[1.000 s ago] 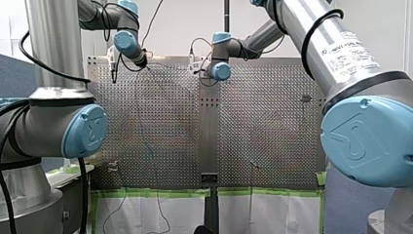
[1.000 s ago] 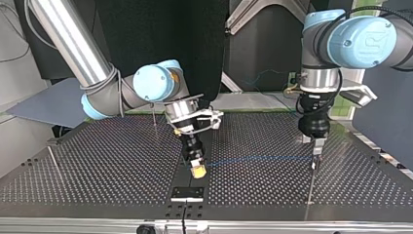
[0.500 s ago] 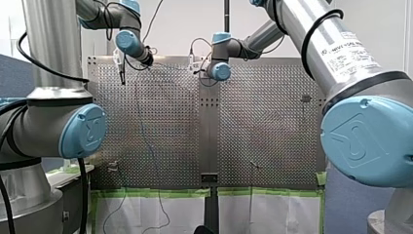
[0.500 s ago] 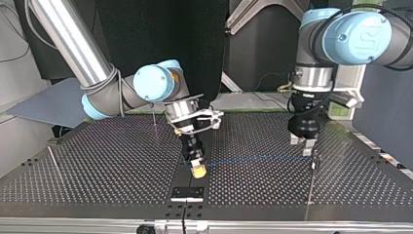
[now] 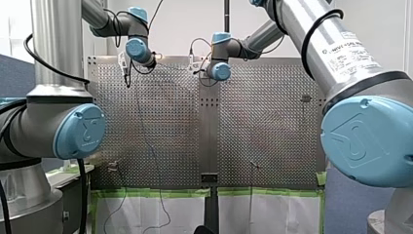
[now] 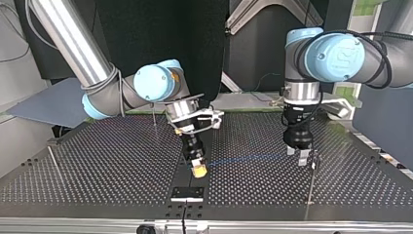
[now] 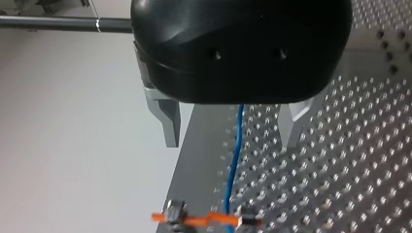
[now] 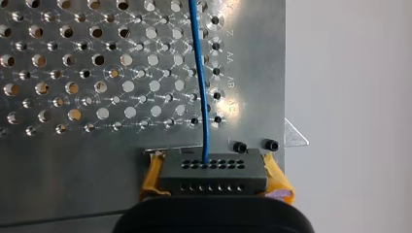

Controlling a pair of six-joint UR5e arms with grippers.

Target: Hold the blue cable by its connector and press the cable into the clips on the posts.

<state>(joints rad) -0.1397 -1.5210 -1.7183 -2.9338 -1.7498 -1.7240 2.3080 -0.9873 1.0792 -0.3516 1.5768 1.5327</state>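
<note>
The blue cable stretches above the perforated table between both grippers. My right gripper is shut on the black connector, yellow pads on either side, with the cable leaving it ahead. In the top view this gripper hangs low near the middle. My left gripper is open, its metal fingers straddling the cable without touching it. Ahead of it an orange clip sits on a post. In the top view the left gripper stands just beside a thin post.
Two more thin posts stand at the top view's left and behind the right arm. A black bracket lies at the table's near edge. In the front view green tape lines the table edge.
My left arm has moved along the cable toward my right gripper, leftward in the top view and away from the post, its fingers staying open. The right arm has not moved.
</note>
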